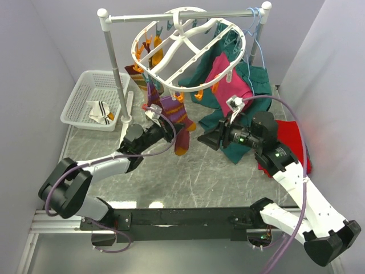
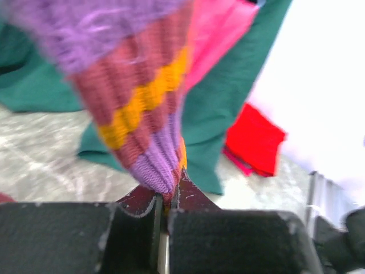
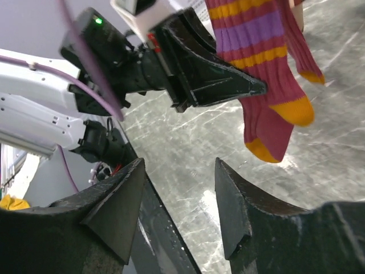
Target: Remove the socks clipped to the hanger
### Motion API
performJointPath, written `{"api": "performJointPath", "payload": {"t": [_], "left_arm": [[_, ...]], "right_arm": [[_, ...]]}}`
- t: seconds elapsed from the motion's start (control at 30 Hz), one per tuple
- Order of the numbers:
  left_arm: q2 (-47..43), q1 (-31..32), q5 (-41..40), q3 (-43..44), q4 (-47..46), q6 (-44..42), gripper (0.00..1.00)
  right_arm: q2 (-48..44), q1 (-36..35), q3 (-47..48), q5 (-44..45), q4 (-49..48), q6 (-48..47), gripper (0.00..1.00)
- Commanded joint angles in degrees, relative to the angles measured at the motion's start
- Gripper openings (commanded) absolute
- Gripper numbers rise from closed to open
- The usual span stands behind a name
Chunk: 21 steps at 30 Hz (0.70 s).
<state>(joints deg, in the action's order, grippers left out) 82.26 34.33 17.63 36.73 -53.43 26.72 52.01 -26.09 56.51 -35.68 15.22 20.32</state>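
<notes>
White oval hanger [image 1: 188,52] hangs from the rack pole [image 1: 142,17] at 12 o'clock, socks [image 1: 138,75] clipped along its 9-to-6 rim. Left gripper [image 1: 170,132] is pinching the purple-striped sock [image 1: 174,111] at 6; right gripper [image 1: 206,138] sits spread and empty at its 5 o'clock

White oval hanger [image 1: 188,88] hangs tilted by its hook. Maroon/purple/orange striped socks [image 1: 174,114] dangle from its near rim; orange socks [image 1: 155,48] clipped at left rim.
</notes>
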Motion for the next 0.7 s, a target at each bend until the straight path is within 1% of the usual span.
{"api": "performJointPath", "payload": {"t": [0.0, 0.03, 0.1, 0.2, 0.33, 0.37, 0.4, 0.47, 0.5, 0.53, 0.67], "left_arm": [[-4.91, 2.67, -0.04, -0.17, -0.98, 3.85, 0.01], [-5.87, 3.2, -0.22, -0.43, -0.54, 4.39, 0.01], [-6.67, 4.43, -0.23, -0.61, -0.1, 6.32, 0.01], [-7.46, 6.27, 0.3, -0.7, -0.36, 8.96, 0.01], [-7.81, 8.47, 0.57, -0.43, -0.1, 10.89, 0.01], [-7.82, 9.09, 0.65, -0.26, 0.25, 11.68, 0.01], [-7.9, 9.35, 0.83, -0.17, 0.78, 12.12, 0.01], [-8.08, 10.32, 1.27, 0.09, 1.4, 13.0, 0.01], [-8.43, 10.58, 1.27, 0.18, 1.92, 13.18, 0.01], [-8.6, 10.93, 1.62, 0.36, 2.1, 13.79, 0.01], [-9.22, 12.34, 3.64, 1.24, 3.07, 15.2, 0.01]], "right_arm": [[0.64, -5.1, 1.58, 5.96, -1.95, -0.1, 0.61], [0.9, -6.07, 2.37, 7.19, -2.04, -0.1, 0.64], [1.25, -8.36, 2.99, 10.1, -2.74, 0.25, 0.66], [2.04, -10.38, 3.69, 12.83, -5.1, 1.82, 0.71], [2.75, -10.92, 4.74, 13.53, -8.19, 3.94, 0.73], [2.75, -11.0, 4.92, 13.88, -8.8, 4.38, 0.76], [2.4, -11.0, 5.01, 14.75, -9.94, 5.25, 0.76], [1.96, -11.0, 5.36, 15.9, -10.91, 6.13, 0.82], [1.7, -11.0, 5.28, 16.17, -11.96, 6.92, 0.83], [1.61, -11.0, 5.45, 16.26, -12.32, 7.19, 0.87], [2.13, -11.09, 5.98, 15.38, -14.61, 8.77, 0.91]]}}
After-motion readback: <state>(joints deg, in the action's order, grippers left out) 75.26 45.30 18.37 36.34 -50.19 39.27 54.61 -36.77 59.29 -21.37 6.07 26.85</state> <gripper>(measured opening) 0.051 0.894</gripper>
